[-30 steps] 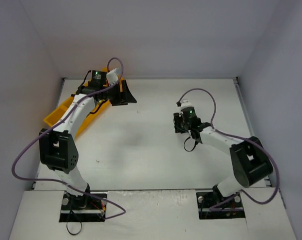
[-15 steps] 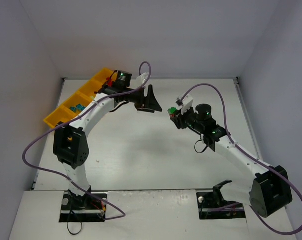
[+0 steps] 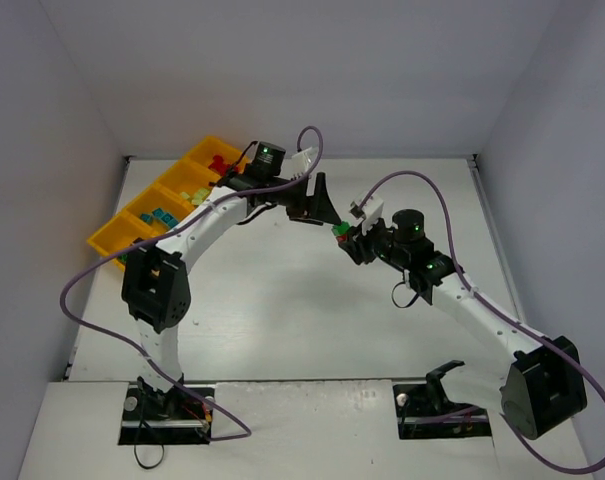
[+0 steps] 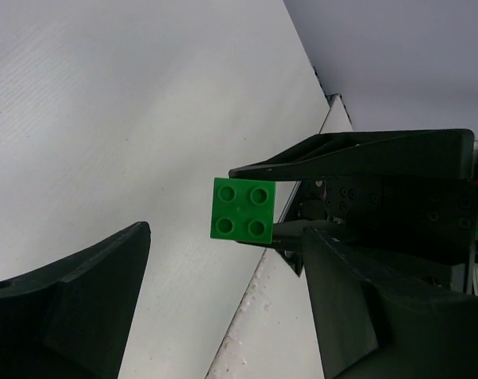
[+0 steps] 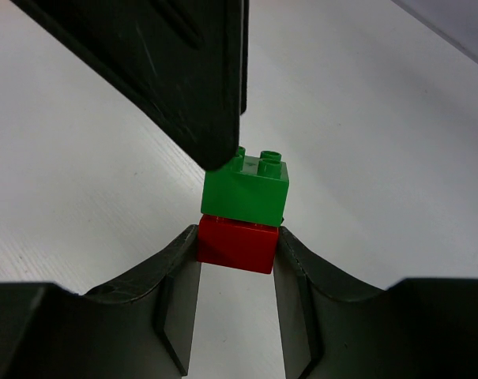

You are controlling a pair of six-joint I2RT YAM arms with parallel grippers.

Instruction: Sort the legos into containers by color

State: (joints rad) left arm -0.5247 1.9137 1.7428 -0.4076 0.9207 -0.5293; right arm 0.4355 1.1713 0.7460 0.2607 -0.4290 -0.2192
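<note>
The green lego (image 5: 245,193) sits studs-up on a red lego (image 5: 237,243), and the pair hangs above the middle of the white table (image 3: 282,300), well apart from the orange-yellow tray (image 3: 104,240) at the far left edge. The right gripper (image 5: 237,235) is clenched on the red lego alone, one finger pressed to each of its sides, with the green one standing free above the fingertips. The left gripper (image 3: 322,205) faces it with its jaws spread wide; in the left wrist view the green lego shows between the two dark fingers (image 4: 88,292) without filling the gap (one fingertip is just beside its studs in the right wrist view). In the tray, red legos (image 3: 218,162) lie in the farthest compartment, yellow-green legos (image 3: 194,195) in the next, and teal legos (image 3: 162,216) in the one after.
</note>
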